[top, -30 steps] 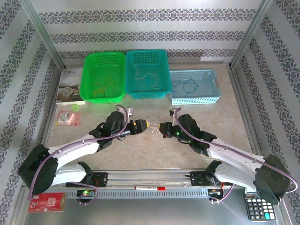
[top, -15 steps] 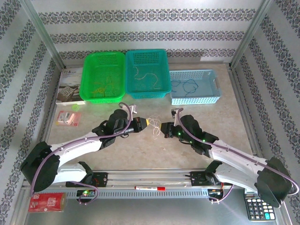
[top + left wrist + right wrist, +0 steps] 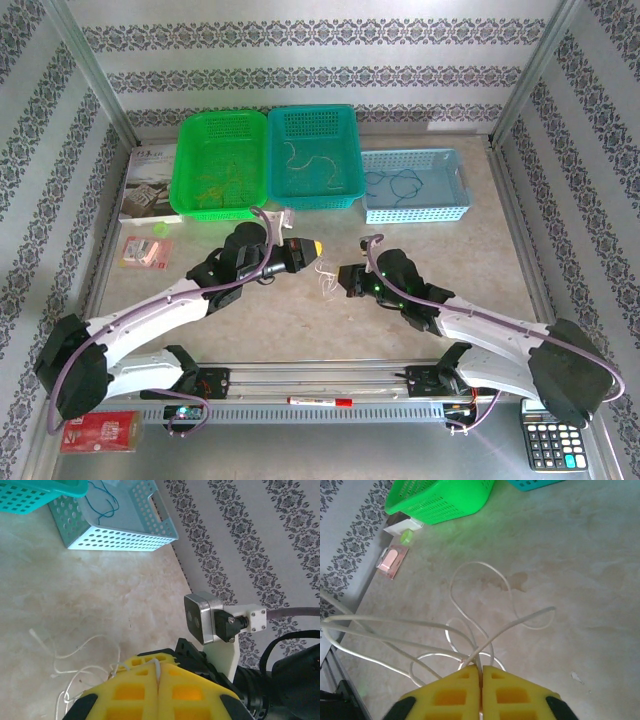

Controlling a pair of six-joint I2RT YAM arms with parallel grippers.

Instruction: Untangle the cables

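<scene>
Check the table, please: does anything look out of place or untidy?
Only the white tangle: it is held between both arms' shut jaws, outside the baskets, while other cables lie sorted in the green basket, teal basket and blue basket. Nothing looks spilled or damaged.

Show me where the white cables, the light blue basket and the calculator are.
white cables (image 3: 480,564), right wrist view, top of the loose loop.
light blue basket (image 3: 415,212), top external view, its near wall.
calculator (image 3: 553,445), top external view, middle of its keypad.
</scene>
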